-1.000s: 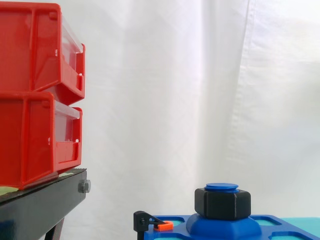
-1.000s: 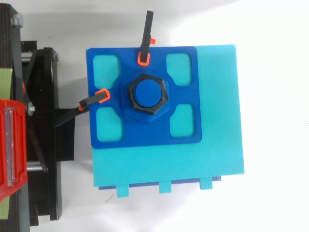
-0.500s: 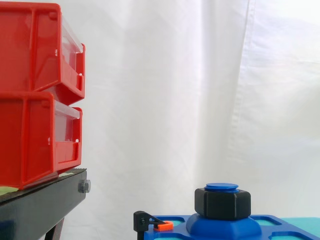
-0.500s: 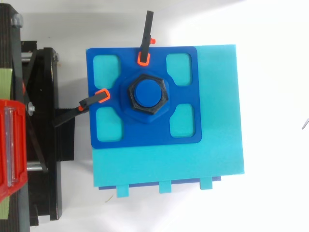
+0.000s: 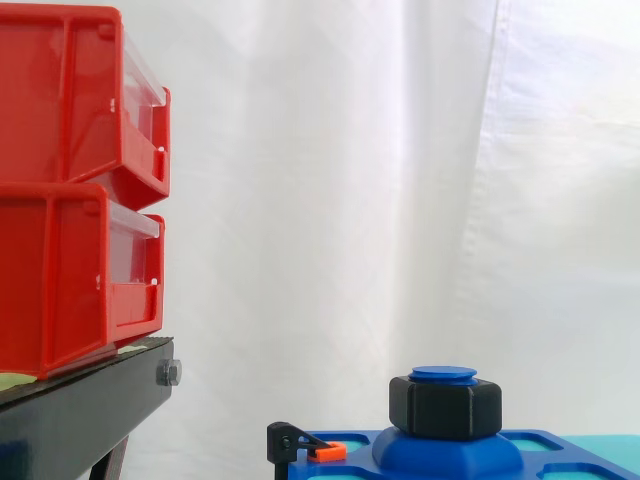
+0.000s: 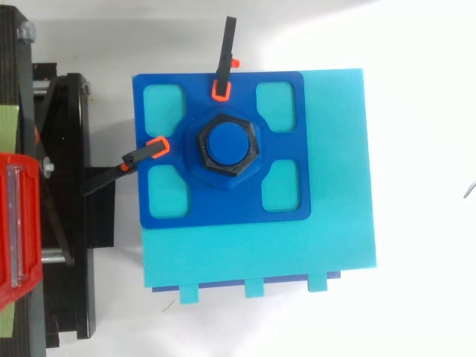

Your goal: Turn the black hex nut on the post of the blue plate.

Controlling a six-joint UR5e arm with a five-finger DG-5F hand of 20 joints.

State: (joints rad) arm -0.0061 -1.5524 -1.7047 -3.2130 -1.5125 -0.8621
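Observation:
A black hex nut (image 6: 217, 165) sits on the round blue post (image 6: 227, 143) at the middle of the blue plate (image 6: 223, 204). In the side view the nut (image 5: 445, 407) rests low on the post, whose blue cap (image 5: 442, 374) shows just above it, over the plate's raised base (image 5: 445, 455). The plate lies on a turquoise block (image 6: 335, 171). Two black clamps with orange tips (image 6: 219, 89) (image 6: 155, 146) hold the plate at its far and left edges.
Two stacked red bins (image 5: 70, 190) stand on a black stand (image 5: 80, 420) at the left. The stand (image 6: 63, 216) and a red bin (image 6: 16, 223) lie left of the block in the top view. A thin grey tip (image 6: 469, 189) pokes in at the right edge.
A thin grey tip has come in at the right edge of the top view. The nut, plate and clamps have not moved.

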